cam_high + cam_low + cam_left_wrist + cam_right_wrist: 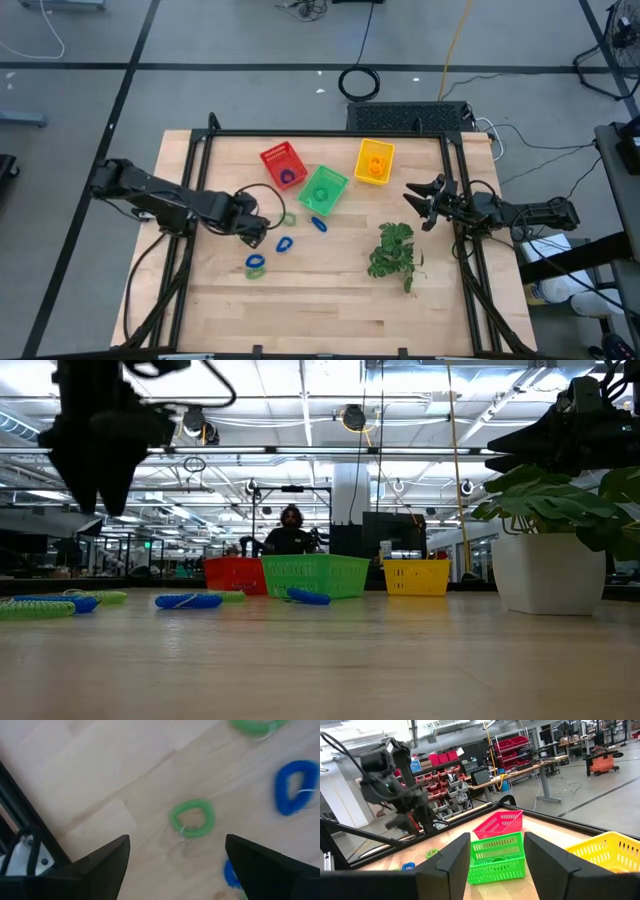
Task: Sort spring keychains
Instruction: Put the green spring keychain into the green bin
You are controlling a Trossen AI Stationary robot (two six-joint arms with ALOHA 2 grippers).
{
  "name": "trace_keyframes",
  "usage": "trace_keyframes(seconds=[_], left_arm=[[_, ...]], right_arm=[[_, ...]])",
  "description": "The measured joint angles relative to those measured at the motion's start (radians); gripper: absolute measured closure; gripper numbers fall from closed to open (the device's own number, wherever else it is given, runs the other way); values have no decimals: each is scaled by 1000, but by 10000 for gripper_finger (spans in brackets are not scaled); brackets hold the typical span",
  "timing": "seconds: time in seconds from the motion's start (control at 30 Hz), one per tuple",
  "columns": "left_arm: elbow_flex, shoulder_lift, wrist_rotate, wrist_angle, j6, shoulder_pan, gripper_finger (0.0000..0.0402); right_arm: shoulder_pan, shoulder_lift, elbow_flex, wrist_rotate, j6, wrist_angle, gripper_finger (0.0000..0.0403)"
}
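— Over the table's left half: left gripper [262,232], jaws spread, nothing between them, hanging above a green keychain [192,818] on the wood.

— And on the right?

— Right gripper [418,205] near the table's right edge, jaws likewise apart, empty, well above the surface, facing the baskets.

— Other keychains?

— Loose on the wood: a blue one [284,244] just beside the left gripper, another blue [318,224] in front of the green basket [324,188], a blue-and-green pair [255,266] nearer the front edge. One purple inside the red basket [283,165], one orange inside the yellow basket [374,162], something green inside the green basket, hard to make out.

— Surface?

— Pale wooden table [320,300] in planks, black frame round it, grey floor beyond with cables.

— In the way?

— Leafy plant [394,252] in a white pot [548,572], between the right gripper and the front edge.

— Room?

— Open workshop, ceiling lights, shelves with red bins, benches; a person [291,532] seated far behind the baskets.
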Motion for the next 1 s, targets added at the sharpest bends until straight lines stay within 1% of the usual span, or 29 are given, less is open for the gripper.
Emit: trace_keyframes(seconds=[0.1,0.23,0.37,0.6,0.77,0.87,1.0], left_arm=[[-69,-1,29,65,1,17,64],[-148,-1,28,136,1,37,64],[-208,-1,39,218,34,59,64],[-276,14,47,364,67,72,64],[-300,65,35,391,68,72,65],[-306,91,27,427,90,72,80],[-310,96,29,482,140,71,134]], right_arm=[[0,0,0,0,0,0,230],[0,0,0,0,0,0,229],[0,0,0,0,0,0,233],[0,0,0,0,0,0,232],[0,0,0,0,0,-1,234],[0,0,0,0,0,0,232],[0,0,0,0,0,0,232]])
